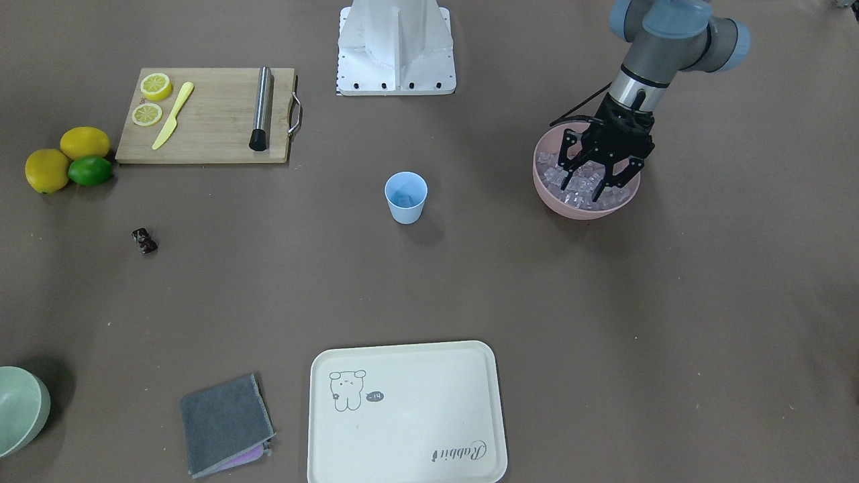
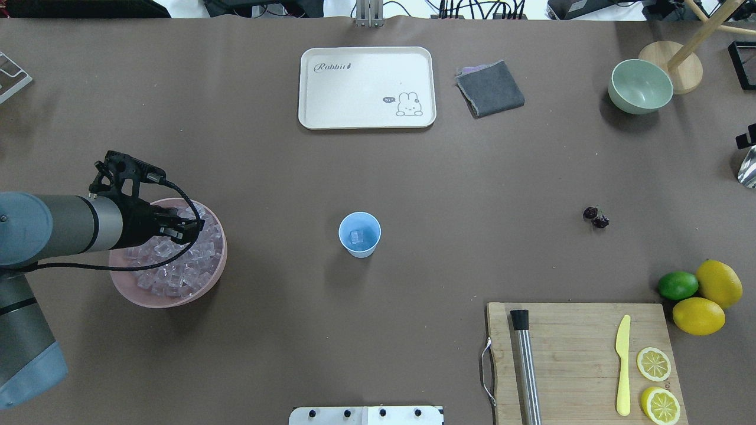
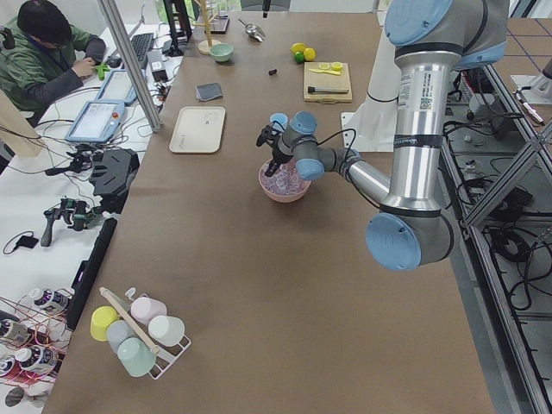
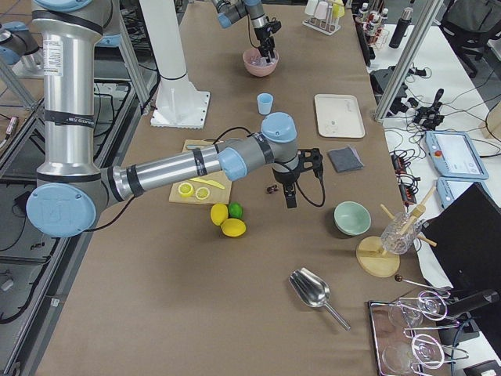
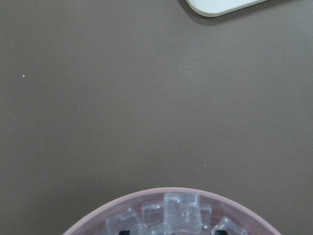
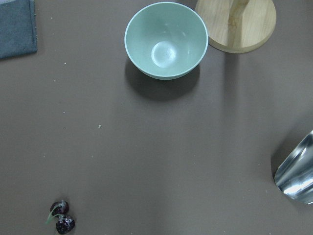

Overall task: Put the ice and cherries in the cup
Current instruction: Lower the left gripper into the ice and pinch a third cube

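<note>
Partly done: cup (image 2: 359, 234) holds one ice cube (image 2: 354, 237); cherries (image 2: 595, 216) lie on the table (image 2: 472, 177). Left pincer (image 1: 594, 182) gapes unclamped over the pink bowl (image 1: 570, 206); right pincer (image 4: 290, 196): wide open.

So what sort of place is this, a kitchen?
Most likely a robotics lab, not a kitchen: a big jointed robot arm stands at the table, and a person works beside tablets.

cream tray (image 2: 354, 97), printed word "rabbit"
</note>
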`<state>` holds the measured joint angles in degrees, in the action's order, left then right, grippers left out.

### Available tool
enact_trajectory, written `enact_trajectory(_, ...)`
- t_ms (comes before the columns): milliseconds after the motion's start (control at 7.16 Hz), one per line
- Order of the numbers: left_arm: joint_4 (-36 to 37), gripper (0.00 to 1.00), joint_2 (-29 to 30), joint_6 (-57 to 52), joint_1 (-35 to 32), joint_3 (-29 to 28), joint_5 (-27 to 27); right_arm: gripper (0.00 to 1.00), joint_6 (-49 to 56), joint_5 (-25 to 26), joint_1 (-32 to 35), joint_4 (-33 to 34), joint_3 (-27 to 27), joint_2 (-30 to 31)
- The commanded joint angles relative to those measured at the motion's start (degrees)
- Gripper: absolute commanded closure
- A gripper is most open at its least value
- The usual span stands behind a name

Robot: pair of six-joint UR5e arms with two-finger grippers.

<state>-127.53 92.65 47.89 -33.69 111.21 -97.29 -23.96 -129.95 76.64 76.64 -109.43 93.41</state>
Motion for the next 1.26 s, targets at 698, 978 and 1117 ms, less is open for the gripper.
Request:
enact_trajectory(698,-0.1,0.54,0.8,0.2,0.2,-0.4,0.0,0.0,0.1,0.0,0.0,0.0,0.0,-0.2)
enact_trajectory(978,0.0,0.64,0.8,0.2,0.2,-0.4,0.0,0.0,0.1,0.0,0.0,0.0,0.1,-0.1)
enact_trajectory(1117,0.0,0.66,0.8,0.2,0.2,-0.4,0.0,0.0,0.1,0.0,0.0,0.0,0.0,-0.1)
